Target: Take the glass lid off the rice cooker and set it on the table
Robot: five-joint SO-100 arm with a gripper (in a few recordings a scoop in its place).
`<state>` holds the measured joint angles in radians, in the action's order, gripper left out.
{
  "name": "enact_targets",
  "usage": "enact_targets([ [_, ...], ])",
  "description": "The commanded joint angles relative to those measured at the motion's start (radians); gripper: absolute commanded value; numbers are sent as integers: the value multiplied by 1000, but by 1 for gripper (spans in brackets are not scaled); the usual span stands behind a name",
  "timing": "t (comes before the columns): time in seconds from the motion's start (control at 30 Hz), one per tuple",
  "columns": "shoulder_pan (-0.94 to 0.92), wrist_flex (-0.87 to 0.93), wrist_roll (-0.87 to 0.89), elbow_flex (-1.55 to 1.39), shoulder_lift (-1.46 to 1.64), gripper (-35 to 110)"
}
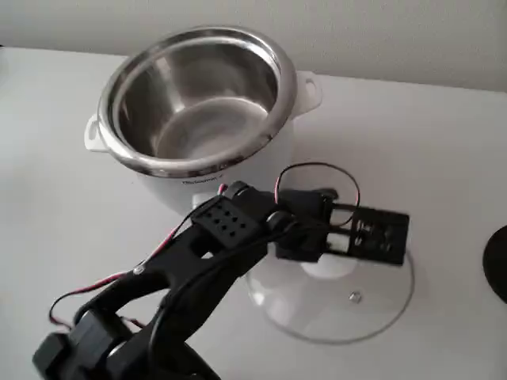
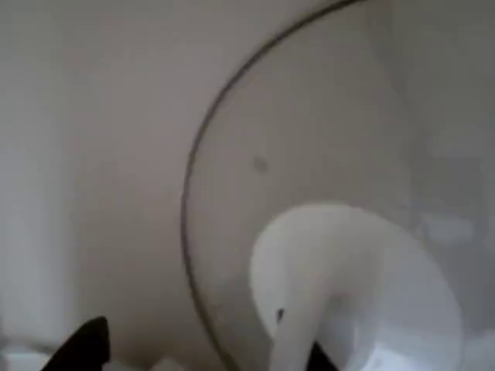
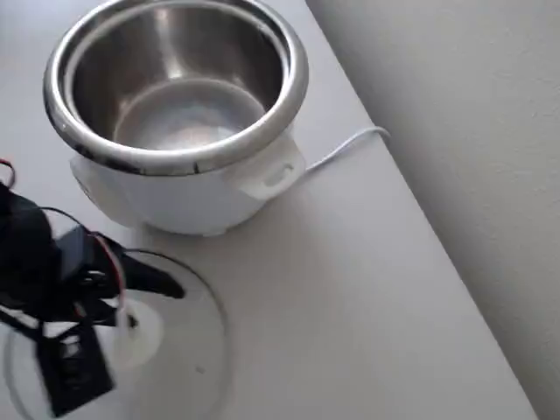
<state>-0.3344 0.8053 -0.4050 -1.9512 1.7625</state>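
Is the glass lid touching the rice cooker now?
Cannot tell. In the fixed view the arm hides the lid's near edge; in the overhead view it lies close beside the cooker.

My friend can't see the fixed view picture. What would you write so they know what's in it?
A glass lid lies flat on a white table, with a black robot arm's tool over its white knob. Behind it stands an open white rice cooker, its shiny steel pot empty.

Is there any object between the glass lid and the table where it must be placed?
No. The glass lid already lies on the table, beside the rice cooker. The hand is at its white knob.
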Motion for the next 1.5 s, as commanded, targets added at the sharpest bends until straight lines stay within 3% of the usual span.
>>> enact_targets([
  [0.0,-25,416,66,557,-282,29],
  [0.23,-78,351,46,528,-337,29],
  [0.6,-23,661,129,643,-351,29],
  [0.67,-14,558,130,528,-301,29],
  [0.73,-21,623,166,540,-307,29],
  [0.8,12,522,147,388,-222,29],
  [0.87,26,640,164,468,-276,29],
  [1.0,52,588,179,442,-259,29],
  [1.07,6,540,279,394,-167,29],
  [1.17,35,350,282,221,8,29],
  [1.47,155,465,272,14,525,29],
])
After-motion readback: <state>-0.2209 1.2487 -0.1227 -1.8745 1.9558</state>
